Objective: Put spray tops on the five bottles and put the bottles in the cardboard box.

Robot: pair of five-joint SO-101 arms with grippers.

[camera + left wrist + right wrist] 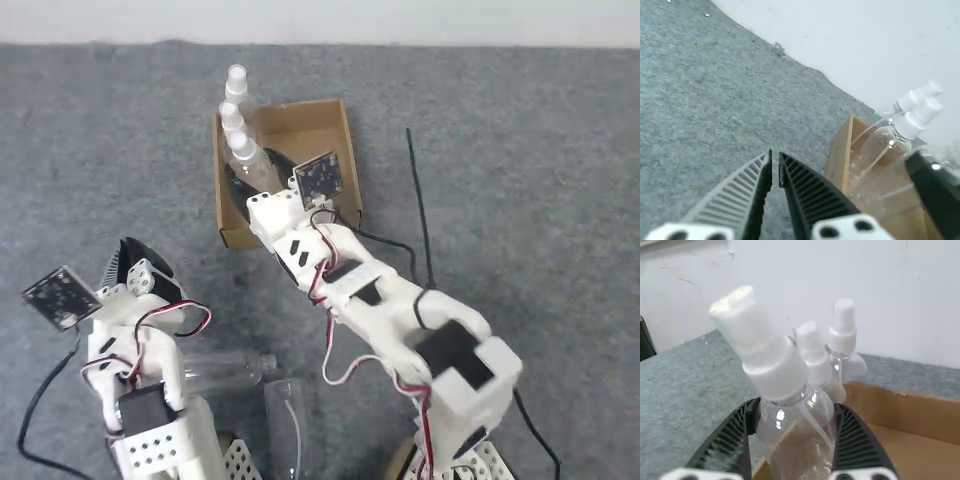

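The box (348, 150) sits toward the far edge of the table (520, 150). Two topped bottles (233, 112) stand at its left wall. The right jaws grasp a third topped bottle (790, 390) beside them. The left jaws are clenched, empty. Two bare bottles (225, 370) lie at the near edge, so two tops and probably three placings remain.

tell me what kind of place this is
Probably an indoor robot test setup: two small robot arms on grey carpet by a plain white wall, with a cardboard box of spray bottles.
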